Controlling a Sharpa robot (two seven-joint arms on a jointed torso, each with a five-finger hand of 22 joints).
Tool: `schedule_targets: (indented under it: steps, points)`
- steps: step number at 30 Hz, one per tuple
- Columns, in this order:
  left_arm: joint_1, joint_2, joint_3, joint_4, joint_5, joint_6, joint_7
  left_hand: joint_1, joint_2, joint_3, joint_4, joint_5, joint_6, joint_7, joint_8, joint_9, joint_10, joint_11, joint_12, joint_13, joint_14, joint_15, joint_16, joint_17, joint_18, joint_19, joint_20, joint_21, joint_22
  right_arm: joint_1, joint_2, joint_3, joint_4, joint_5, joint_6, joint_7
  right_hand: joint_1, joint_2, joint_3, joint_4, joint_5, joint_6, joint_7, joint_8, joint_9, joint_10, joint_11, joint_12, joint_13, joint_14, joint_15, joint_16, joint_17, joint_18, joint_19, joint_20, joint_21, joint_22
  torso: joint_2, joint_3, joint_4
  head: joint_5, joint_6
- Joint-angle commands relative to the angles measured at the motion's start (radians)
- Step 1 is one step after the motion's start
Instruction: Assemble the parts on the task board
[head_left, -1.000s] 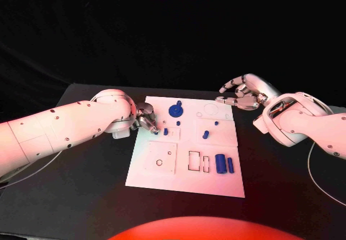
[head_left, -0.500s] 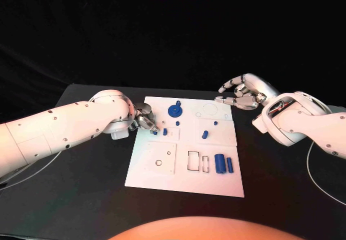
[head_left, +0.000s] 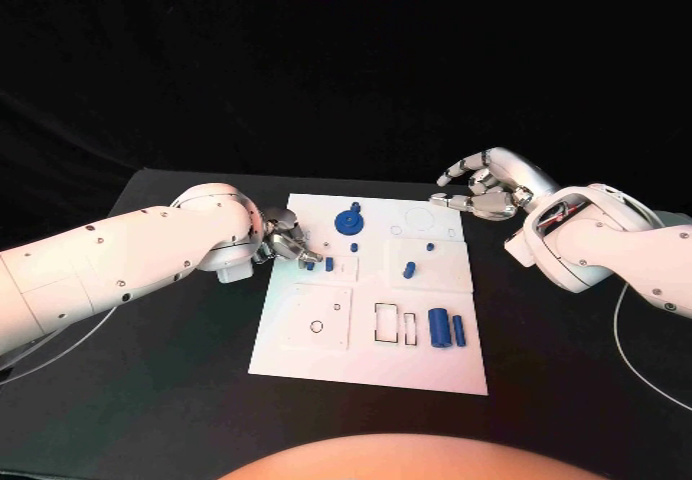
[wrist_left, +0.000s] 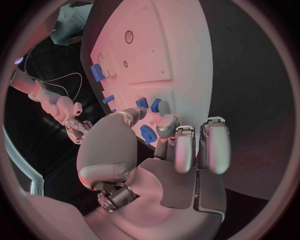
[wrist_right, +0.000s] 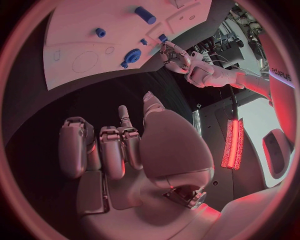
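The white task board (head_left: 368, 355) lies mid-table. On it are a blue gear (head_left: 351, 219), small blue pegs (head_left: 411, 268) and two blue cylinders (head_left: 438, 327). My left hand (head_left: 286, 241) sits low at the board's left edge. Its thumb and a fingertip are parted around a small blue part (head_left: 309, 264) beside another blue peg (head_left: 329, 264). The left wrist view shows that part (wrist_left: 156, 105) at my fingertips (wrist_left: 164, 120), the peg (wrist_left: 142, 103) next to it, and the gear (wrist_left: 148, 134) half hidden. My right hand (head_left: 488, 187) hovers off the board's far right corner, fingers curled, holding nothing.
The board (wrist_left: 162, 45) has empty round holes (head_left: 315, 325) and rectangular slots (head_left: 389, 321) in its near half. In the right wrist view the board (wrist_right: 75, 35) lies well beyond my right hand (wrist_right: 119, 150). Black table surrounds the board.
My left hand has risen slightly, its fingertips staying by the small blue parts. The right hand has not moved.
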Motion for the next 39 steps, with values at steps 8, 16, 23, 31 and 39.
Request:
schedule_targets:
  steps: [8, 16, 23, 31, 39]
  points:
    - [0.0, -0.012, 0.019, 0.019, 0.005, -0.061, -0.008, -0.004, 0.005, -0.036, 0.003, -0.023, 0.01, -0.003, 0.007, -0.003, 0.004, 0.001, -0.002, 0.001, 0.102, -0.007, 0.006, 0.263, -0.008, 0.002, -0.007, -0.001, 0.017, 0.0, 0.0, 0.0, 0.001, -0.005, 0.003, 0.003, -0.008, 0.001, -0.007, 0.002, 0.004, -0.005, -0.005, 0.005, 0.001, 0.072, -0.007, -0.005, 0.227, 0.091, -0.008, -0.005, 0.206, 0.014, -0.007, 0.0, -0.008, 0.087, 0.0, 0.0, -0.0015, 0.0, 0.004]
    - [0.007, -0.016, 0.03, 0.034, 0.077, -0.23, 0.176, 0.085, 0.019, -0.09, 0.002, -0.015, -0.12, 0.049, -0.037, -0.023, -0.262, 0.051, -0.278, -0.323, 0.04, 0.032, -0.099, 0.104, 0.043, -0.12, 0.02, -0.176, -0.246, 0.0, -0.001, 0.0, 0.0, -0.005, 0.001, 0.003, -0.008, 0.001, -0.007, 0.002, 0.004, -0.005, -0.005, 0.005, 0.001, 0.072, -0.007, -0.005, 0.227, 0.091, -0.008, -0.005, 0.206, 0.014, -0.007, 0.0, -0.008, 0.087, -0.001, 0.001, -0.0004, -0.005, 0.007]
    - [0.006, 0.009, 0.016, 0.032, 0.033, -0.343, 0.391, 0.324, 0.011, -0.057, -0.038, -0.012, -0.21, 0.105, -0.076, -0.088, -0.433, 0.104, -0.429, -0.449, -0.17, 0.083, -0.38, -0.236, 0.123, -0.346, 0.069, -0.562, -0.718, -0.001, -0.001, 0.0, -0.001, -0.005, 0.0, 0.004, -0.01, 0.001, -0.008, 0.002, 0.004, -0.006, -0.005, 0.005, 0.001, 0.07, -0.007, -0.007, 0.225, 0.09, -0.008, -0.006, 0.201, 0.015, -0.01, 0.0, -0.014, 0.083, -0.001, -0.0003, 0.0016, -0.012, 0.011]
    - [-0.006, 0.067, -0.016, -0.017, -0.22, -0.416, 0.533, 0.433, -0.02, 0.02, -0.099, -0.019, -0.233, 0.115, -0.141, -0.194, -0.486, 0.12, -0.575, -0.603, -0.266, 0.095, -0.478, -0.382, 0.123, -0.353, 0.081, -0.587, -0.729, -0.002, 0.004, 0.0, -0.003, -0.004, 0.003, 0.006, -0.009, 0.002, -0.008, 0.002, 0.004, -0.006, -0.005, 0.006, 0.001, 0.063, -0.007, -0.014, 0.217, 0.088, -0.008, -0.009, 0.191, 0.017, -0.015, 0.0, -0.023, 0.077, 0.001, -0.0013, -0.002, -0.014, 0.019]
    - [-0.014, 0.108, -0.033, -0.065, -0.377, -0.412, 0.54, 0.426, -0.032, 0.022, -0.111, -0.022, -0.211, 0.112, -0.175, -0.263, -0.496, 0.127, -0.646, -0.688, -0.22, 0.103, -0.408, -0.362, 0.107, -0.3, 0.086, -0.487, -0.616, -0.005, 0.006, 0.0, -0.004, -0.003, 0.004, 0.007, -0.009, 0.002, -0.008, 0.002, 0.004, -0.006, -0.005, 0.006, 0.001, 0.061, -0.007, -0.015, 0.216, 0.087, -0.008, -0.01, 0.188, 0.018, -0.016, 0.0, -0.026, 0.075, 0.002, -0.0008, -0.0016, -0.02, 0.024]
